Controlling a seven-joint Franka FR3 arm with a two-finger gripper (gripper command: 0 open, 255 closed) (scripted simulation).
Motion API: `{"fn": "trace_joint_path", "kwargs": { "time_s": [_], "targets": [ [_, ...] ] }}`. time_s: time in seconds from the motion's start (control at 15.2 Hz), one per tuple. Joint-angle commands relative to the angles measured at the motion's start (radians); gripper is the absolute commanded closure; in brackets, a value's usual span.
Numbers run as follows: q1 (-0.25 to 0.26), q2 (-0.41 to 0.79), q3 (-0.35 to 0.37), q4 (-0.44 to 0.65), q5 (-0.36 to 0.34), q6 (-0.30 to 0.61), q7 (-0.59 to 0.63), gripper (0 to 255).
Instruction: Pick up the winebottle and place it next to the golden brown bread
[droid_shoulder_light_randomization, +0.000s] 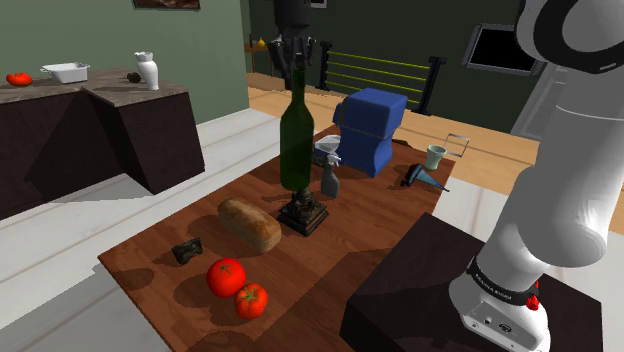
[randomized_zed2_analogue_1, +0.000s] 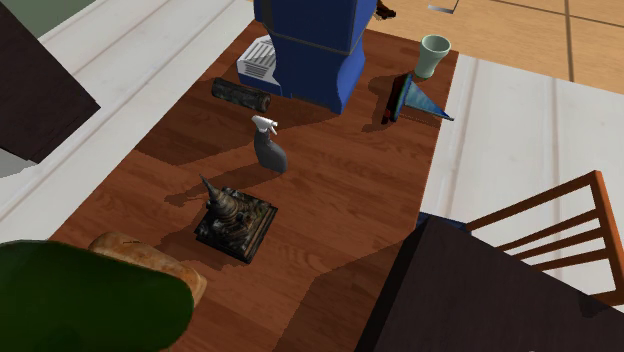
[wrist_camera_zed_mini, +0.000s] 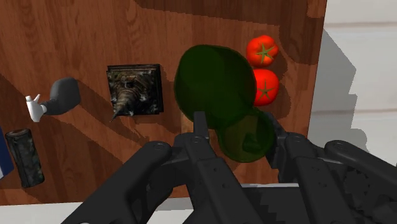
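Winebottle (droid_shoulder_light_randomization: 296, 140) first, shoulder view: dark green, dead upright, neck at 12 o'clock, hanging straight down at 6 o'clock from the tool (droid_shoulder_light_randomization: 296, 62), which is clamped on the neck. Base looks clear of the bench (droid_shoulder_light_randomization: 380, 215), I reckon. Bread (droid_shoulder_light_randomization: 250, 224) lies around 7 o'clock from that base. Second exterior view: the winebottle (randomized_zed2_analogue_1: 90, 300) looms at 8 o'clock of the bread (randomized_zed2_analogue_1: 150, 262), overlapping it. Wrist view: tool (wrist_camera_zed_mini: 236, 135) pinches the neck, and the winebottle (wrist_camera_zed_mini: 213, 79) has its long axis running straight away from the fingers.

Upright dark green glass wine bottle (droid_shoulder_light_randomization: 296, 140), neck clasped in the black gripper (droid_shoulder_light_randomization: 294, 78), raised off the wooden worktop (droid_shoulder_light_randomization: 380, 225); golden-brown bread loaf (droid_shoulder_light_randomization: 250, 224) lying flat close by
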Motion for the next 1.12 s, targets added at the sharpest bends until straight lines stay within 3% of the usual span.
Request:
{"fn": "trace_joint_path", "kwargs": {
  "time_s": [0.0, 1.06],
  "targets": [
    [0.022, 0.02, 0.016, 0.051, -0.001, -0.031, 0.039, 255],
    [0.017, -0.05, 0.013, -0.261, 0.007, 0.212, 0.031, 255]
  ]
}}
